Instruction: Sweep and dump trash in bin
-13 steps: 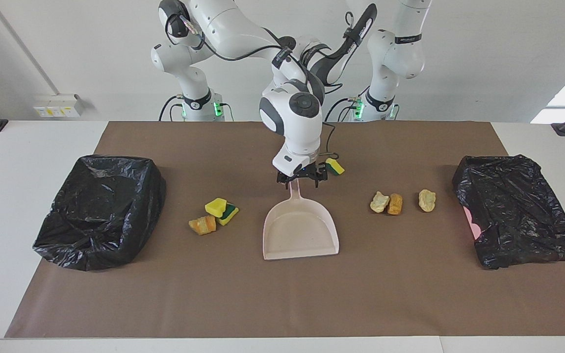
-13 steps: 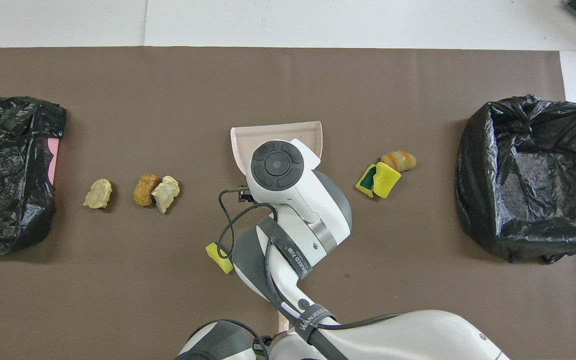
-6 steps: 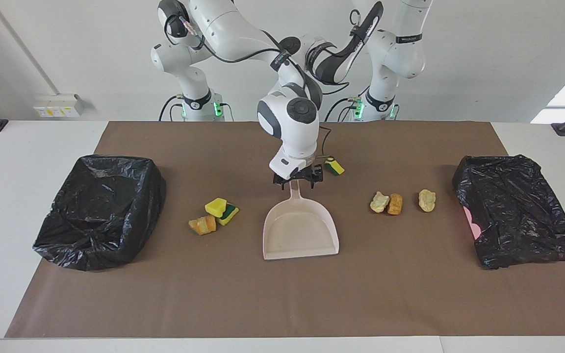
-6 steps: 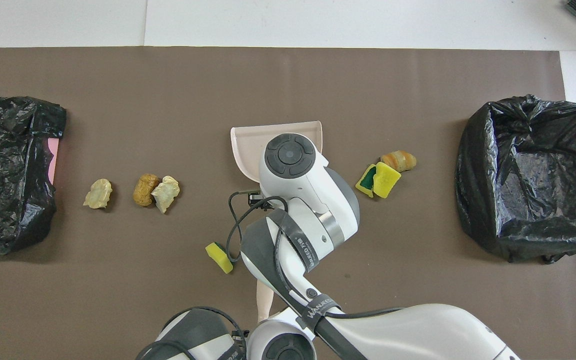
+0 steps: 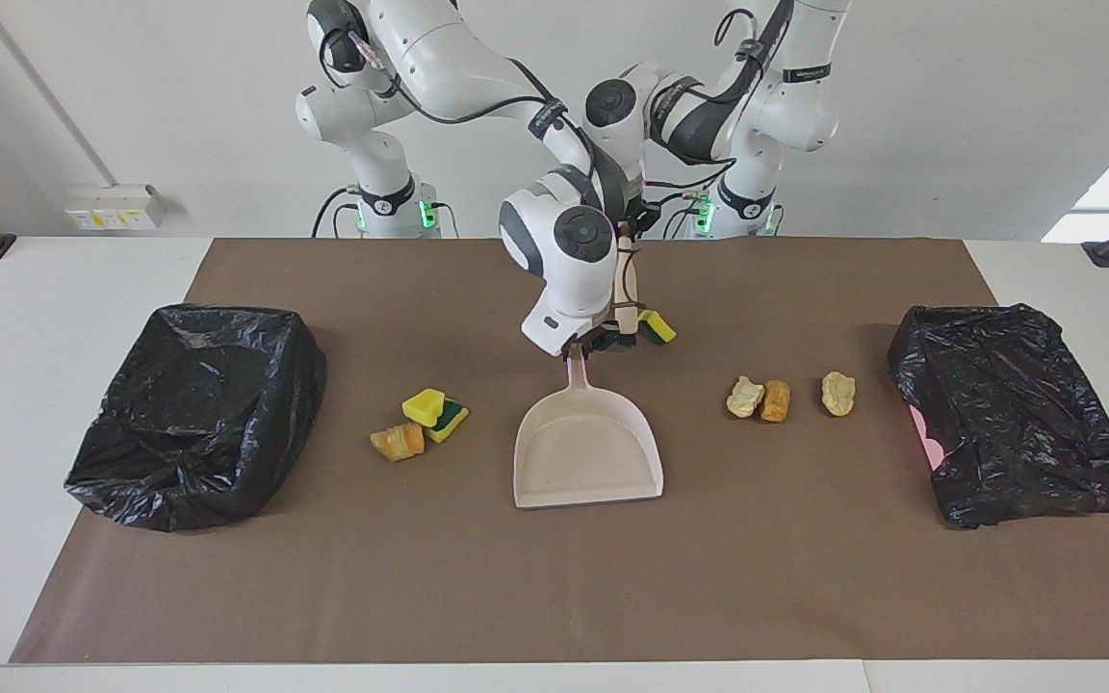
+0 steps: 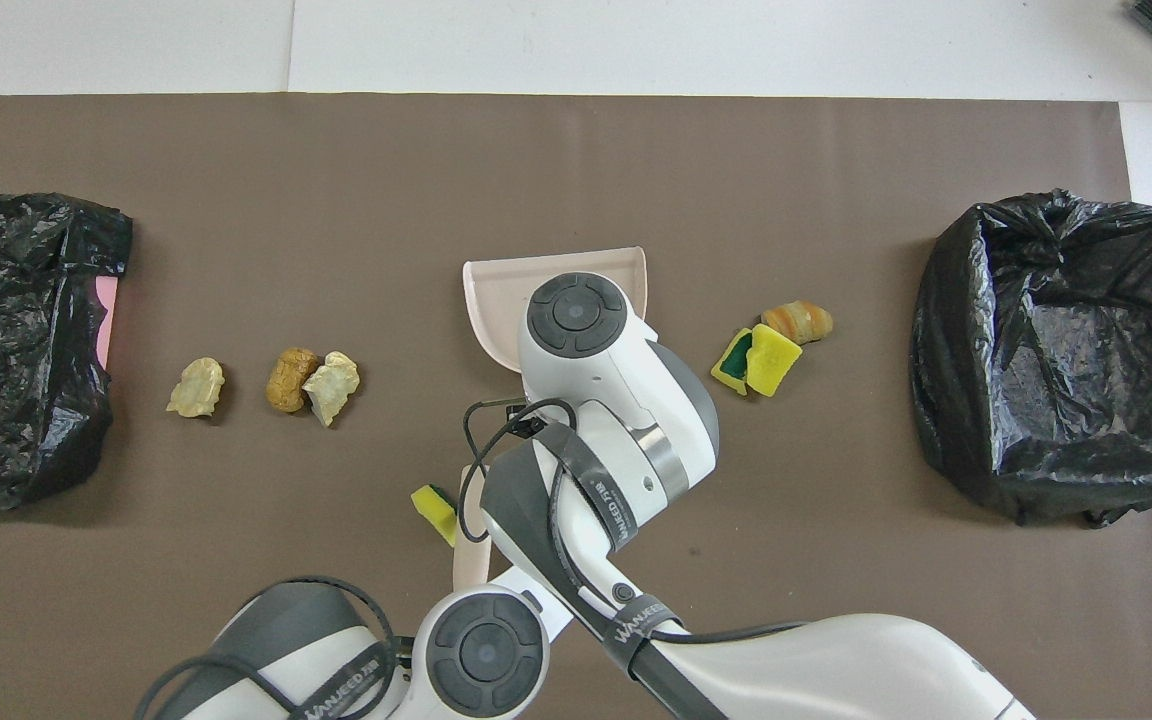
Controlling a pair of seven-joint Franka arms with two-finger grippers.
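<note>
A beige dustpan (image 5: 587,448) is shown lying flat at the middle of the brown mat (image 5: 554,577), its handle pointing toward the robots. The right gripper (image 5: 581,347) is seen at the handle's tip with its fingers closed on it. The left gripper (image 5: 628,228) is held over the mat beside the right arm's wrist, pinching the handle of a brush (image 5: 628,294) that is held about level, bristles down.

The trash is scattered in three places: a sponge piece (image 5: 657,327) beside the brush's bristles; two sponge pieces (image 5: 435,411) and an orange lump (image 5: 399,442) toward the right arm's end; and three tan lumps (image 5: 772,397) toward the left arm's end. A bin lined with black plastic (image 5: 193,414) is set at the right arm's end of the mat, and a second (image 5: 1012,414) at the left arm's end.
</note>
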